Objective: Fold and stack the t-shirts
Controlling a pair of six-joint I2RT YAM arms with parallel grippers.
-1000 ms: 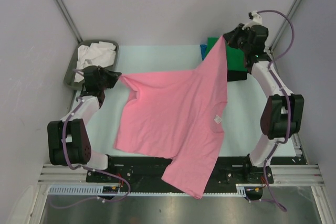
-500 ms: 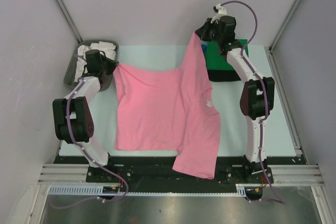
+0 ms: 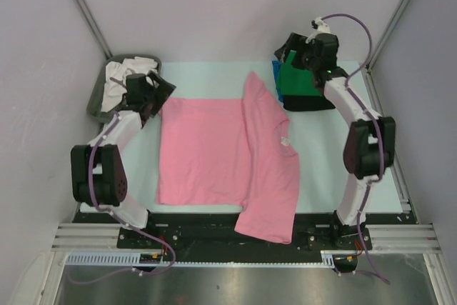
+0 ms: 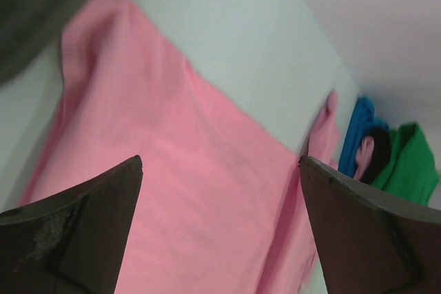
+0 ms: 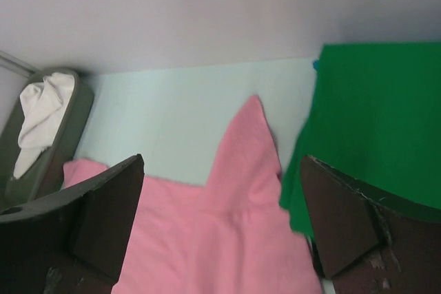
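So: the left tool is being held wide open with nothing gripped, over the far left corner of the pink t-shirt. It's just beside the grey tray, where the white t-shirt is being kept bunched up. The right tool is being held released too, above the green t-shirt. That one is being carried on the black t-shirt, with the blue t-shirt alongside. The pink t-shirt is being left flat on the tabletop, right side folded over and its lower end draped off the near edge.
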